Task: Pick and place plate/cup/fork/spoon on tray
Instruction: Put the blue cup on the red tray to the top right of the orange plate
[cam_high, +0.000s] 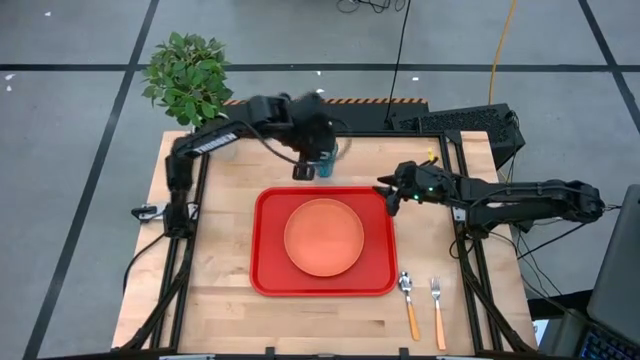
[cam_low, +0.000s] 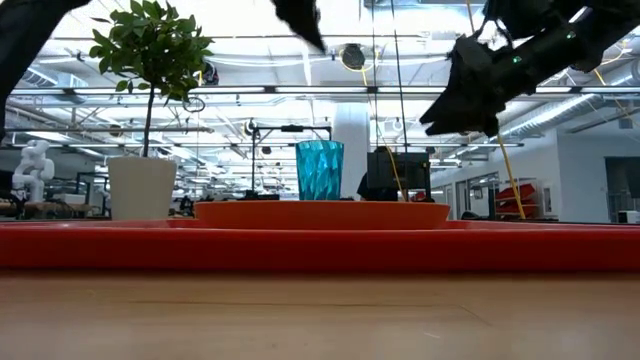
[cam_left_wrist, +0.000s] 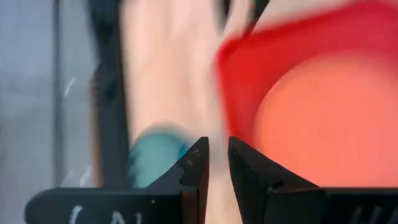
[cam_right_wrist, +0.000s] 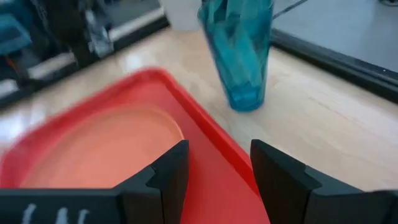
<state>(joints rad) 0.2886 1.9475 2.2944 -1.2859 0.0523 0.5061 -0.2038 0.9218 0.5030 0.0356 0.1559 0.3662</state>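
The red tray (cam_high: 268, 280) lies mid-table with the orange plate (cam_high: 324, 237) flat on it. The teal cup (cam_high: 327, 166) stands upright on the bare table just beyond the tray's far rim; it also shows in the right wrist view (cam_right_wrist: 239, 56). The spoon (cam_high: 408, 300) and fork (cam_high: 437, 305) lie on the table at the tray's near right. My left gripper (cam_high: 303, 168) hovers above and beside the cup, its fingers almost together and empty (cam_left_wrist: 217, 155). My right gripper (cam_high: 388, 195) is open and empty above the tray's far right corner (cam_right_wrist: 217, 162).
A potted plant (cam_high: 190, 75) stands at the table's far left corner. Dark equipment (cam_high: 460, 120) sits at the far right. Bare wood lies to the left of the tray and along the near edge.
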